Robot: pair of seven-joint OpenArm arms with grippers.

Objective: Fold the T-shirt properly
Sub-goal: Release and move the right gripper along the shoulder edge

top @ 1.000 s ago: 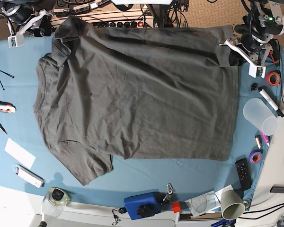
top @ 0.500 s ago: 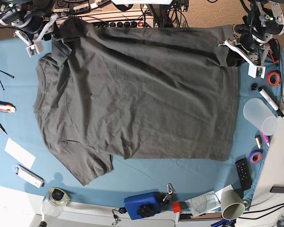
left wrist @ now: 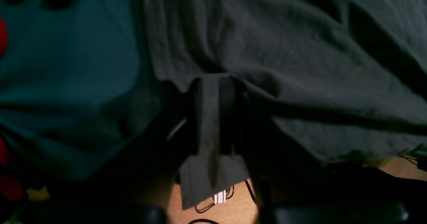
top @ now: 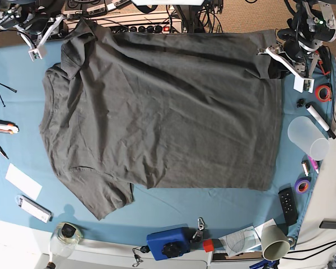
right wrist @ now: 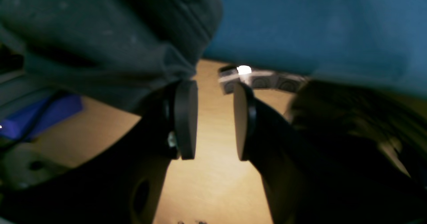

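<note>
Left gripper (left wrist: 210, 117): jaws are pinching a corner of the shirt (top: 162, 106) between them, at the hem end on the far edge of the table (top: 157, 204); a flap of cloth is hanging out past the pads. Right gripper (right wrist: 211, 117): jaws are standing apart with nothing between them, only the floor showing through the gap, while the left pad (right wrist: 185, 117) is sitting just beside a bunched fold of the sleeve. In the base view this gripper (top: 36, 45) is hovering just off the far sleeve.

Step in hand, as judged: the two far corners are being taken for a first fold, with one secured and the other not yet gripped. The next move is calling for the right gripper to shift sideways so the sleeve edge enters the gap, then close.

The shirt is lying spread flat on the blue cloth, collar toward the right arm's side, dark grey, lightly wrinkled, its near sleeve splayed out.
</note>
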